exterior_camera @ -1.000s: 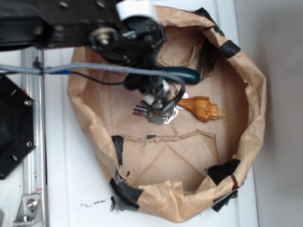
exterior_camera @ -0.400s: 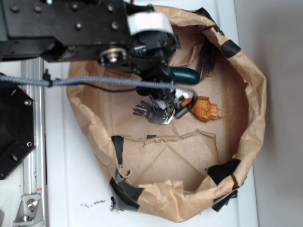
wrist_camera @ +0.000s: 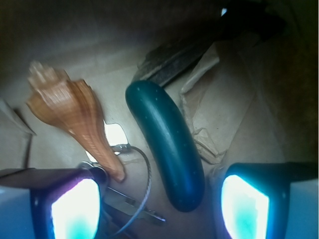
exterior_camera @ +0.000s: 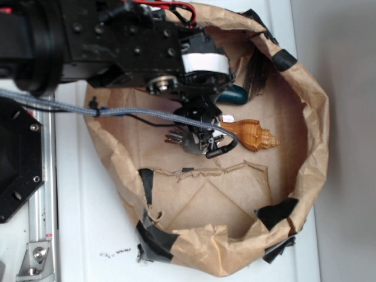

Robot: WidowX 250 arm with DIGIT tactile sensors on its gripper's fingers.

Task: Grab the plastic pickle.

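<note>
Here the gripper [wrist_camera: 159,206] hangs spread over the plastic pickle [wrist_camera: 167,149] (beside the seashell [wrist_camera: 75,117])

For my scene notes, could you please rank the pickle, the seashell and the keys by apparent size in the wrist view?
1. Plastic pickle, longest, though closeness to the camera may flatter it.
2. Seashell, slightly shorter but wider.
3. Keys, smallest, partly hidden.
</note>
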